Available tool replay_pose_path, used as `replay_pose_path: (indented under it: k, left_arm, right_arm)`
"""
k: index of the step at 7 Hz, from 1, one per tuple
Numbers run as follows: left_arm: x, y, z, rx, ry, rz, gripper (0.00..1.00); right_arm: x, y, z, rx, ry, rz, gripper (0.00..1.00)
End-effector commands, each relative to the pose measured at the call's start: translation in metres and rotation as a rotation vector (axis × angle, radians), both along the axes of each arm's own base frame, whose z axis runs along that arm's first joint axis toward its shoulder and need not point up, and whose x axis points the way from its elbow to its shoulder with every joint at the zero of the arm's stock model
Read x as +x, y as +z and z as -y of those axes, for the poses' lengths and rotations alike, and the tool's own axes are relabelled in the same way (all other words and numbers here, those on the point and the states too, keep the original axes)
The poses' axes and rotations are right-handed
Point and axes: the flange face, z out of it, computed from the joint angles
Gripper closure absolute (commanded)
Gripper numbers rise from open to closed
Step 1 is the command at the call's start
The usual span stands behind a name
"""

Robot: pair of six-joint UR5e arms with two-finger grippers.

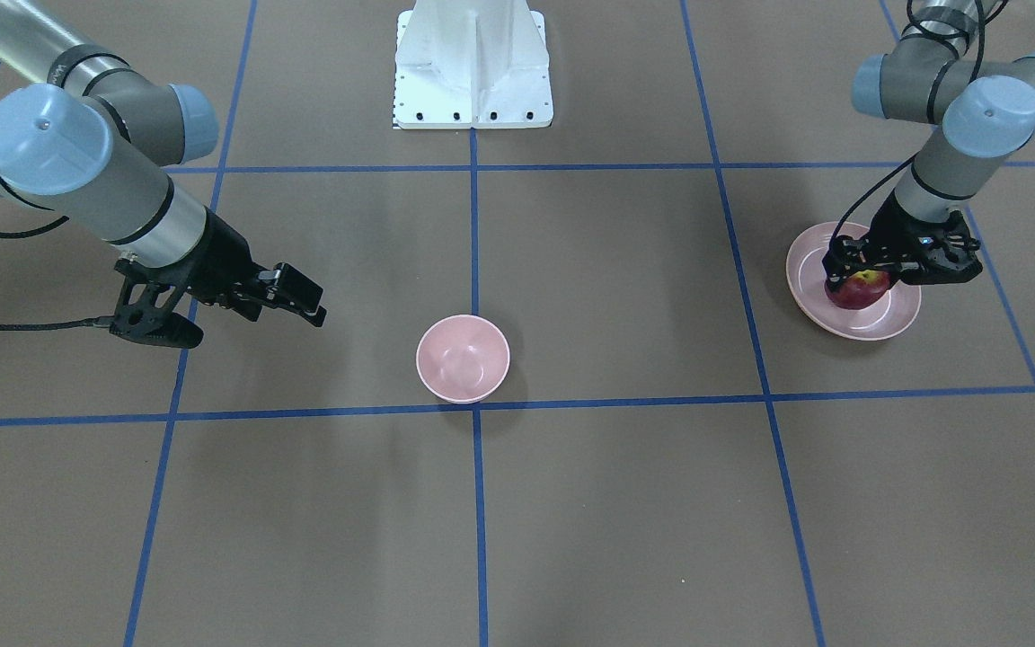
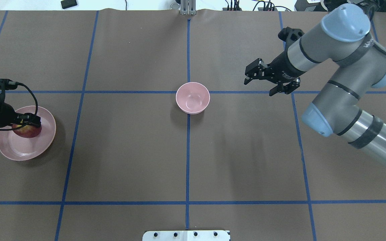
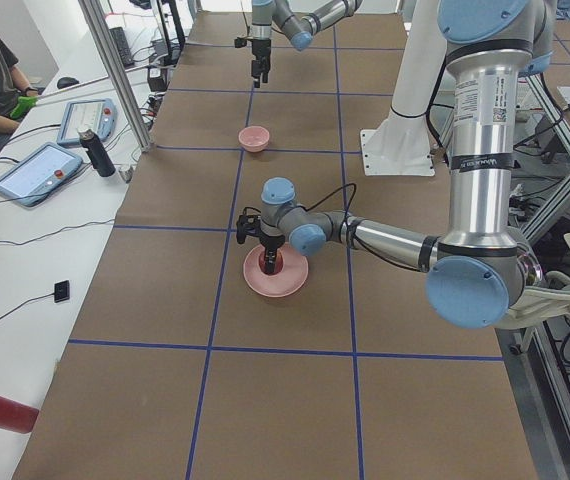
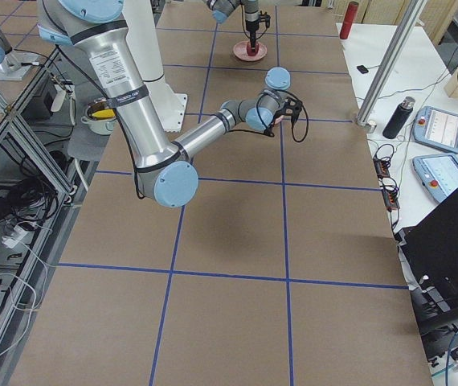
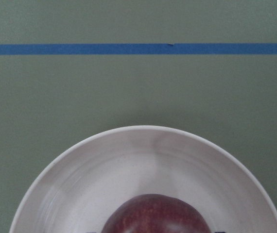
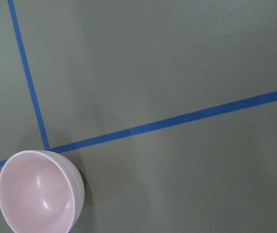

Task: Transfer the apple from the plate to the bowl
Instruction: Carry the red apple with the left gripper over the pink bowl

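Note:
The dark red apple (image 1: 861,289) lies in the middle of the wide pink plate (image 1: 877,328) at the robot's far left. My left gripper (image 1: 859,272) points down over it, its fingers against both sides of the apple, shut on it. The apple still rests on the plate in the overhead view (image 2: 27,132) and fills the bottom of the left wrist view (image 5: 155,216). The small deep pink bowl (image 2: 192,97) stands empty at the table's centre. My right gripper (image 2: 259,85) hangs open and empty above the table, right of the bowl, and its wrist view shows the bowl (image 6: 39,191).
The white robot base mount (image 1: 473,63) stands at the robot's edge of the table. Blue tape lines grid the brown table. A side table with tablets (image 3: 35,172) and a bottle (image 3: 95,153) runs along the operators' edge.

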Motion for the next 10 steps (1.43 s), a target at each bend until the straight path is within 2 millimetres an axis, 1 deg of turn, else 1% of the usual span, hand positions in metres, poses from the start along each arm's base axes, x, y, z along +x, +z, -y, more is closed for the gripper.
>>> replay_pose_path:
  k: [1,2,3,4,5,6,7,8,9,10]
  left_arm:
    - [-0.001,-0.052,-0.012,-0.027,0.052,-0.086,1.0]
    - [0.018,-0.116,0.009,-0.021,0.043,-0.104,1.0]
    - [0.056,-0.199,0.048,-0.068,0.004,-0.111,1.0]
    - [0.097,-0.272,0.065,-0.072,0.028,-0.109,1.0]
    - [0.131,-0.313,0.07,-0.079,0.007,-0.122,1.0]
    - [0.171,-0.355,0.09,-0.07,-0.01,-0.12,1.0]
    - [0.209,-0.39,0.113,-0.078,-0.032,-0.109,1.0]
    - [0.249,-0.412,0.121,-0.07,-0.034,-0.082,1.0]
    - [0.271,-0.427,0.124,-0.075,-0.062,-0.101,1.0]
    - [0.298,-0.422,0.127,-0.082,-0.052,-0.094,1.0]
  right_arm:
    - [0.076,0.053,-0.019,0.058,-0.01,-0.028,0.0]
    - [0.126,0.097,-0.032,0.101,-0.029,-0.062,0.0]
    - [0.175,0.159,-0.051,0.172,-0.07,-0.133,0.0]
    - [0.215,0.209,-0.064,0.25,-0.124,-0.193,0.0]
    - [0.243,0.239,-0.064,0.29,-0.143,-0.226,0.0]
    - [0.257,0.263,-0.063,0.295,-0.155,-0.245,0.0]
    - [0.27,0.282,-0.069,0.312,-0.177,-0.261,0.0]
    - [0.271,0.284,-0.072,0.315,-0.182,-0.26,0.0]
    - [0.271,0.283,-0.072,0.318,-0.182,-0.259,0.0]
    - [0.271,0.283,-0.072,0.318,-0.183,-0.259,0.0]
